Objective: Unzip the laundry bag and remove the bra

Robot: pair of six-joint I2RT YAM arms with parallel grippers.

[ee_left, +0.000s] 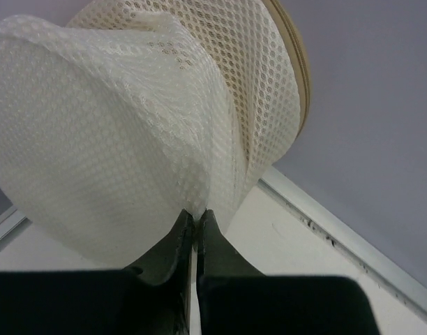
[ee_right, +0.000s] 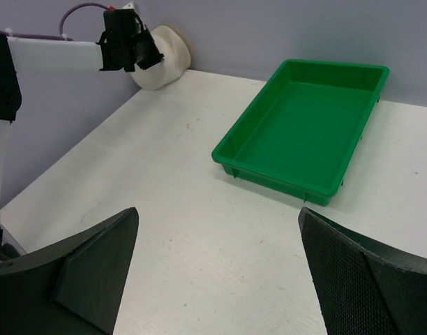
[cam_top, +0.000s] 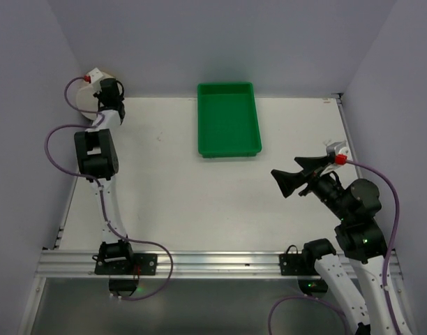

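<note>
The laundry bag (ee_left: pixel 123 125) is white mesh with a tan zipper band (ee_left: pixel 301 77). It sits in the far left corner against the wall, and it also shows in the right wrist view (ee_right: pixel 165 59). My left gripper (ee_left: pixel 197 215) is shut on a fold of the bag's mesh, and in the top view (cam_top: pixel 107 89) it covers most of the bag. My right gripper (ee_right: pixel 217 213) is open and empty, held above the table at the right (cam_top: pixel 297 176), far from the bag. No bra shows.
A green rectangular tray (cam_top: pixel 229 153) stands empty at the back middle of the table, and it also shows in the right wrist view (ee_right: pixel 276 180). Purple-grey walls close the left, back and right sides. A metal rail (ee_left: pixel 339 241) runs along the table's edge by the bag.
</note>
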